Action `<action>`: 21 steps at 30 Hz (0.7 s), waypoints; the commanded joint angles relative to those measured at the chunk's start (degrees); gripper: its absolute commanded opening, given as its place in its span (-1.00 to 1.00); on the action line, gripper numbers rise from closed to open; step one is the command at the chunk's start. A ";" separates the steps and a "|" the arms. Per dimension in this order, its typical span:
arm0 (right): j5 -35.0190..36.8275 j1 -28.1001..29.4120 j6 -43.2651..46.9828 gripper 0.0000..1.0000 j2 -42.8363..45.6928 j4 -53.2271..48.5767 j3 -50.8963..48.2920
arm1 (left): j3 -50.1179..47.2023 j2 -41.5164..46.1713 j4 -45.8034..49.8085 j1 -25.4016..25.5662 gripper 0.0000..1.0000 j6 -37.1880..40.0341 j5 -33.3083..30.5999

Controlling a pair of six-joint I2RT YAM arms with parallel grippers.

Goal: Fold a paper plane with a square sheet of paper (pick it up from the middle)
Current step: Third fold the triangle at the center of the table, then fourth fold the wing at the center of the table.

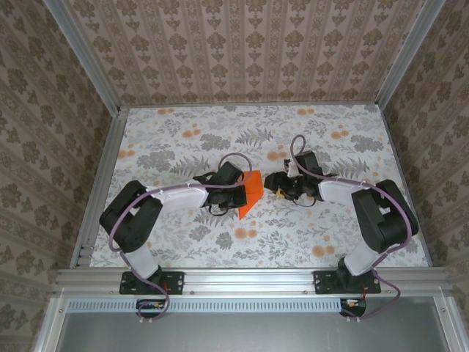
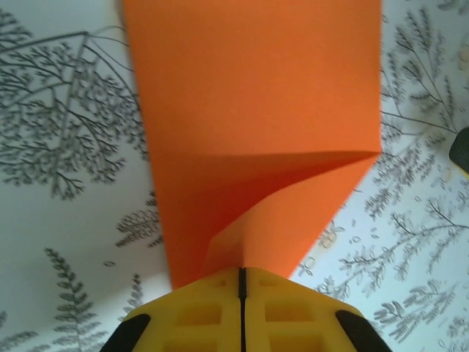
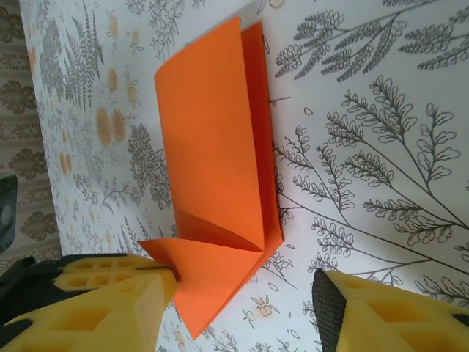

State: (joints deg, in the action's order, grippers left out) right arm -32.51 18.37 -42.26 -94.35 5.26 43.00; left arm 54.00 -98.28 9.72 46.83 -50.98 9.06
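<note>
Orange paper point(image 2: 256, 95), folded, clamped in left fingers point(image 2: 198, 315)

On my feed both arms are bent in toward the middle, wrists low, grippers nearly nose to nose. Left gripper point(image 2: 242, 273) is pinched tight, fingers flush together w/ the orange sheet point(image 2: 256, 110) clamped between them. Right gripper point(image 3: 242, 293) has its jaws spread wide apart, just beside the left one.
</note>
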 commanded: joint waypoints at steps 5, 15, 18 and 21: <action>-3.87 2.23 0.14 0.05 -4.66 0.07 3.15 | -1.09 -0.44 -1.15 -1.03 -0.89 -2.02 -1.89; -4.76 4.00 -0.24 -0.09 -8.54 -0.17 5.68 | -1.73 -0.33 -0.84 -1.05 -0.89 -1.71 -2.38; -5.10 4.32 -0.50 -0.09 -9.01 -0.16 6.07 | -1.92 -0.44 -1.01 -1.11 -0.90 -1.69 -2.31; -5.76 4.57 -0.93 -0.10 -9.31 0.53 6.07 | -2.07 -0.42 -1.11 -1.18 -0.90 -1.67 -2.25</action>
State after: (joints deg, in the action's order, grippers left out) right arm -36.34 22.39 -42.35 -102.98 5.50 47.92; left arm 52.84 -98.41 8.71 46.02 -51.92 7.62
